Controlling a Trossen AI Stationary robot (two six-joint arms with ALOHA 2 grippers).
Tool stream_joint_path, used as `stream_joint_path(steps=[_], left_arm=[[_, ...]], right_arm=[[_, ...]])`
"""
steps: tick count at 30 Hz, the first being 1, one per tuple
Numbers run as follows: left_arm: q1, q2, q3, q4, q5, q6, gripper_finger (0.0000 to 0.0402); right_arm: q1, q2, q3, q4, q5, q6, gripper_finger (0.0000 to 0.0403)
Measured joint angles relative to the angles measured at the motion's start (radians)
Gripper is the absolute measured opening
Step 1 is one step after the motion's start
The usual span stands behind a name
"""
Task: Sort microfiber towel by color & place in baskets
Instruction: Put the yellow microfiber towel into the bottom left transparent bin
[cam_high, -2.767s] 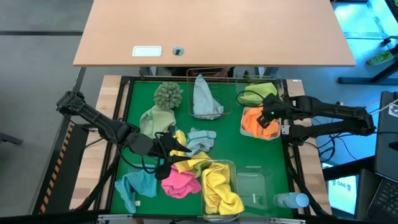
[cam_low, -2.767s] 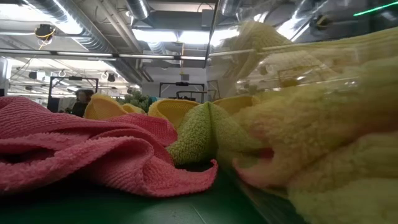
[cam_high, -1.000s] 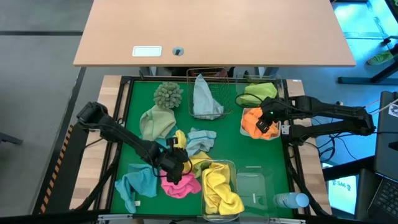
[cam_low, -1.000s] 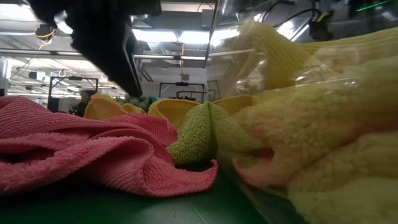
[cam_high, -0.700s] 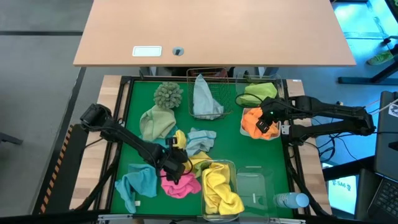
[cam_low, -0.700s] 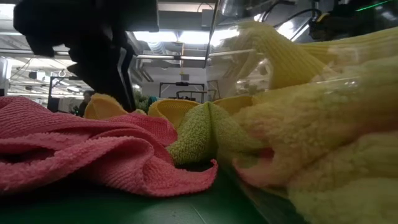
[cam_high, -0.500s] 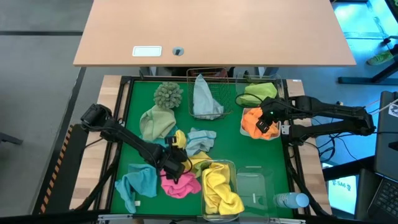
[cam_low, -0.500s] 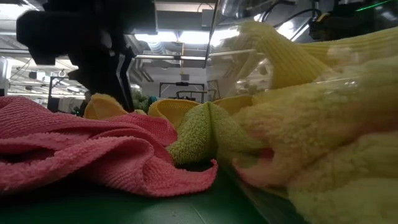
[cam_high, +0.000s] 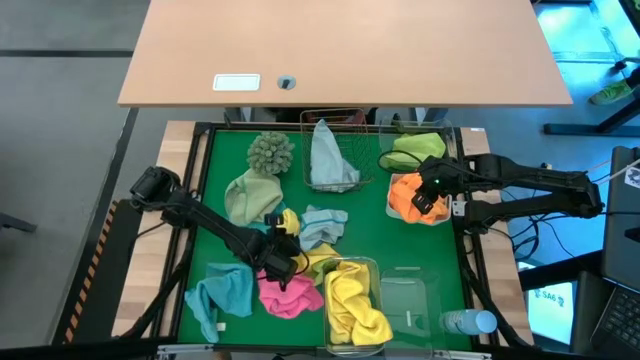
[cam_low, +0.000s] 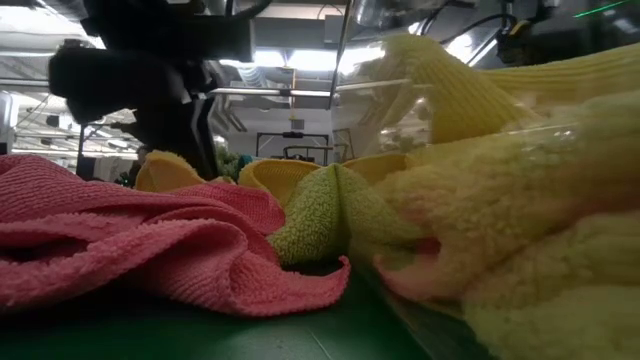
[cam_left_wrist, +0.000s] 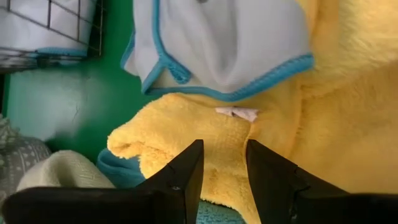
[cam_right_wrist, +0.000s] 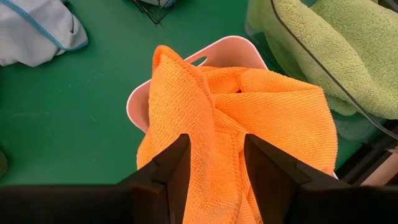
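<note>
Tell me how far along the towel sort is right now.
Done: yellow towels in a clear tub, orange towel in the white tray, lime towel in its tub, grey-blue towel in the wire basket. In hand: left gripper open over a loose yellow towel; right gripper open above the orange. Left: pink towel, teal towel and others.

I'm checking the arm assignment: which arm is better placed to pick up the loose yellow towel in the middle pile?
Left. The left pincer hangs open directly over the yellow towel in the central pile. The right pincer is across the mat, open over the orange towel in its white tray.
</note>
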Motion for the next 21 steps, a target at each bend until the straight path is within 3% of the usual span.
stream_joint_path(steps=[13, 21], left_arm=[[0.022, 0.0, 0.0, 0.021, 0.045, -0.121, 0.0207], [0.042, 0.054, -0.011, 0.032, 0.085, -0.144, 0.0209]], right_arm=[[0.0, 0.0, 0.0, 0.0, -0.018, 0.0, 0.015], [0.0, 0.0, 0.0, -0.001, -0.018, 0.0, 0.015]])
